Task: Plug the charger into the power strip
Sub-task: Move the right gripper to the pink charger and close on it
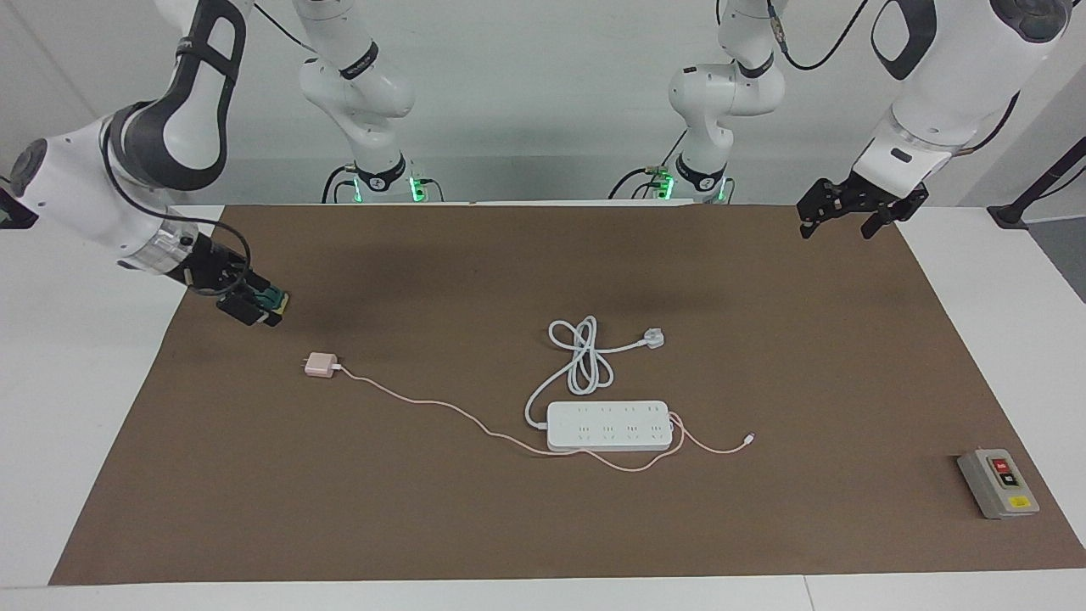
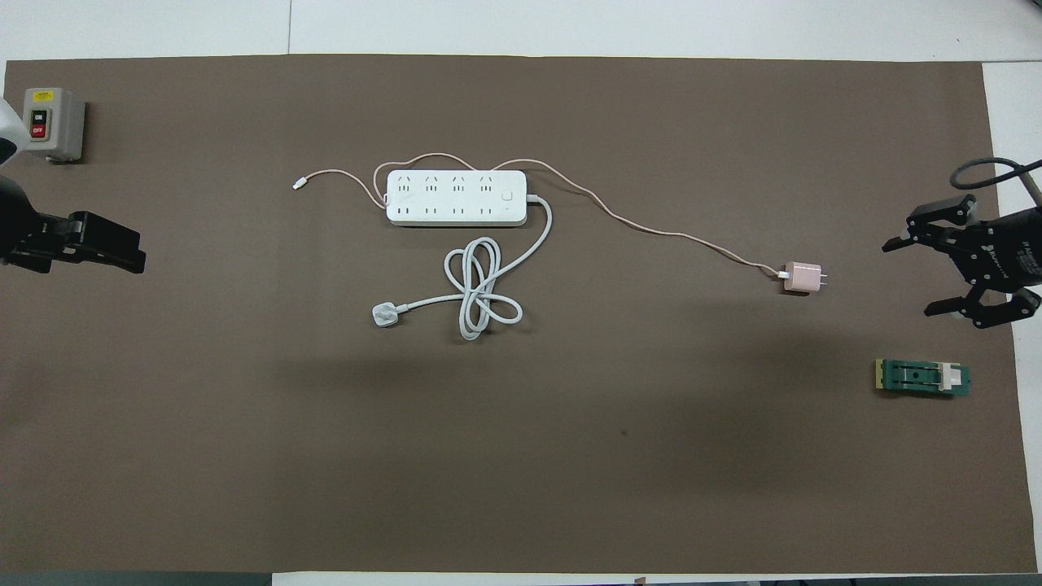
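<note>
Overhead view: the right gripper is hanging with fingers spread wide and empty near the pink charger, which is lying on the brown mat toward the right arm's end. Its cable is trailing around the power strip at mid-table. The left gripper is waiting, open and holding nothing.

The charger is a small pale-pink cube lying on the brown mat toward the right arm's end, unplugged. Its thin pink cable runs to and loops around the power strip, a flat white strip lying face up mid-table, its white cord coiled nearer the robots.
</note>
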Available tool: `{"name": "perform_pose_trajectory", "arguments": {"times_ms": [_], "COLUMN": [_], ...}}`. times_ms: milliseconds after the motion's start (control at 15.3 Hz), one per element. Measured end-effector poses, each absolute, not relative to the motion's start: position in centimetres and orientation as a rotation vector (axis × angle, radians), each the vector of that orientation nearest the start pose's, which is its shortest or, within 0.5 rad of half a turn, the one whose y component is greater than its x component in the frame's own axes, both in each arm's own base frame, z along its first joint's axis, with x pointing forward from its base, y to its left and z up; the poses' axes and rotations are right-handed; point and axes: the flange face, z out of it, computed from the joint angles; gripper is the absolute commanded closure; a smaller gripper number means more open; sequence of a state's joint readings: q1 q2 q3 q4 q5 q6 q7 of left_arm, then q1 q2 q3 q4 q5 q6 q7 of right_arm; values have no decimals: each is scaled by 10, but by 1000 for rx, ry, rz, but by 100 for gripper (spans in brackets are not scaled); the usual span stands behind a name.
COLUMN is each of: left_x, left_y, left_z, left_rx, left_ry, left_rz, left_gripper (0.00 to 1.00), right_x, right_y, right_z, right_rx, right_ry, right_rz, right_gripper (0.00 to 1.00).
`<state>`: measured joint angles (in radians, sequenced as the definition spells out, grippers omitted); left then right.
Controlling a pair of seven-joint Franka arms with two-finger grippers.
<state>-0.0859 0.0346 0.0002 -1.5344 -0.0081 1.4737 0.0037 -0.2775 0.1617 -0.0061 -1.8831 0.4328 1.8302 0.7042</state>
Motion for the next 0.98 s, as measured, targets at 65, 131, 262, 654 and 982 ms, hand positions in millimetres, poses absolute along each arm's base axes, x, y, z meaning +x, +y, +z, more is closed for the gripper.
{"name": "perform_pose_trajectory", "arguments": {"times_ms": [65, 131, 262, 654, 982], "left_x": [553, 553, 553, 553, 553], "left_y": [-48, -48, -48, -48, -48], "left_z": [614, 614, 614, 614, 614], "left_rx": [-3139, -3139, -3139, -3139, -3139], "left_ry": [141, 141, 141, 141, 141], "left_rz": [150, 150, 150, 150, 150], "left_gripper": [0, 0, 0, 0, 0], "right_x": [568, 570, 574, 582, 585], "right_y": [-128, -127, -125, -126, -125], "right_z": [402, 390, 359, 287, 280], "right_rx": [-2267, -2223, -2154, -2069, -2034], "right_ry": [1553, 1591, 1634, 1683, 1682], "right_rz": [436, 470, 544, 667, 679], "right_gripper": [0, 0, 0, 0, 0]}}
